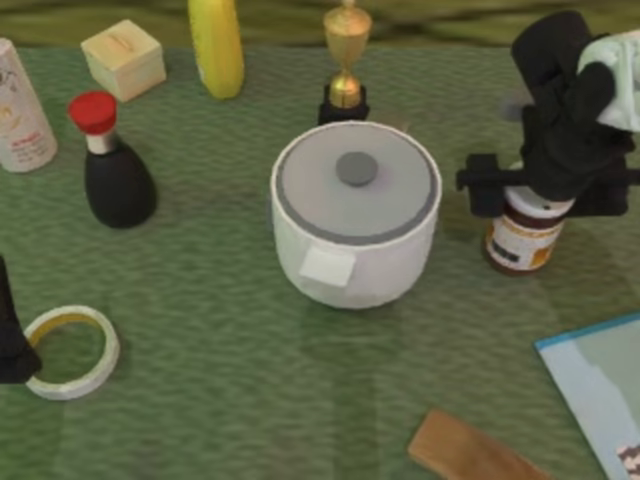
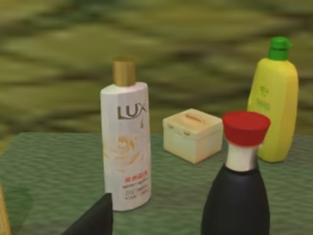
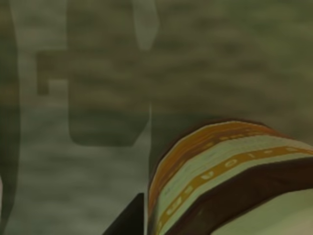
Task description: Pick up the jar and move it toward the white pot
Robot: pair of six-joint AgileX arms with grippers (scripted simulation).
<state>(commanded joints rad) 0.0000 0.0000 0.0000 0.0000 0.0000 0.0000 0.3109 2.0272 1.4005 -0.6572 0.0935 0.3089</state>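
Observation:
The jar (image 1: 520, 240) is dark brown with a yellow-and-white label, and it sits at the right of the table, a short gap away from the white pot (image 1: 355, 250). My right gripper (image 1: 548, 195) comes down over the jar's white lid and is shut on the jar. In the right wrist view the jar (image 3: 230, 166) fills the lower corner, with one dark fingertip (image 3: 134, 218) pressed against its side. The pot, with its grey lid and knob, stands at the table's centre. My left gripper (image 1: 8, 340) is parked at the left edge, open and holding nothing.
A black bottle with a red cap (image 1: 118, 170), a white LUX bottle (image 1: 20, 110), a cream box (image 1: 123, 58) and a yellow bottle (image 1: 217, 45) stand at the back left. A gold trophy (image 1: 346, 60) is behind the pot. A tape ring (image 1: 105, 350), a wooden piece (image 1: 470, 450) and a book (image 1: 600, 390) lie in front.

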